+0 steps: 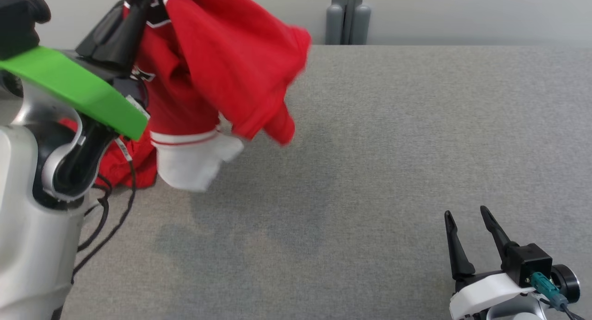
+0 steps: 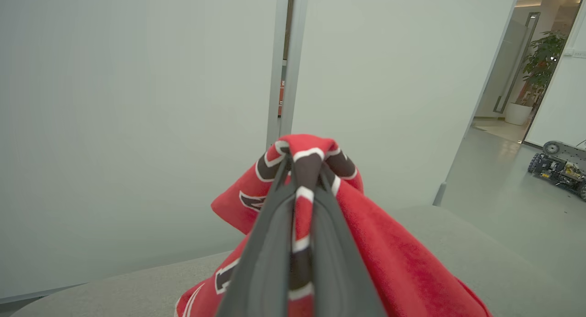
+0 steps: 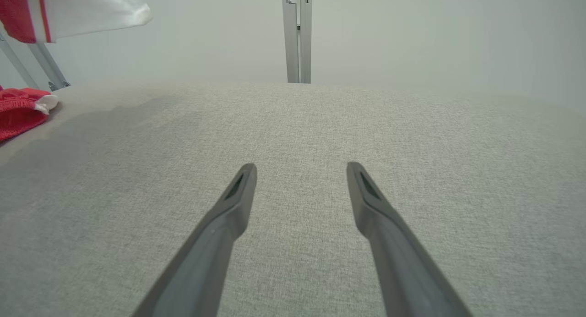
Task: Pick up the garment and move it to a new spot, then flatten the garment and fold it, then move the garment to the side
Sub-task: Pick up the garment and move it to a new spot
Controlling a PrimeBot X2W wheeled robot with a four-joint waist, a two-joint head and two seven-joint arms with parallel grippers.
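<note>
garment [image 2: 393,271] hangs pinched in the left tool [image 2: 306,163] over the table [image 1: 393,149].

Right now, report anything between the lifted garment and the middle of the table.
Nothing visible. The garment hangs from the shut left gripper above the table at its left; the surface lies bare toward the middle. The open right gripper sits at the near right, off that path.

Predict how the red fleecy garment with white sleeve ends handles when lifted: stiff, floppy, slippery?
Likely floppy: the red garment drapes in folds below the shut left gripper, its white sleeve end dangling. Probably light: one pinch on a bunched edge lifts most of it. Slip seems unlikely, since the nap looks fuzzy. Its tail may drag on the grey fabric table.
</note>
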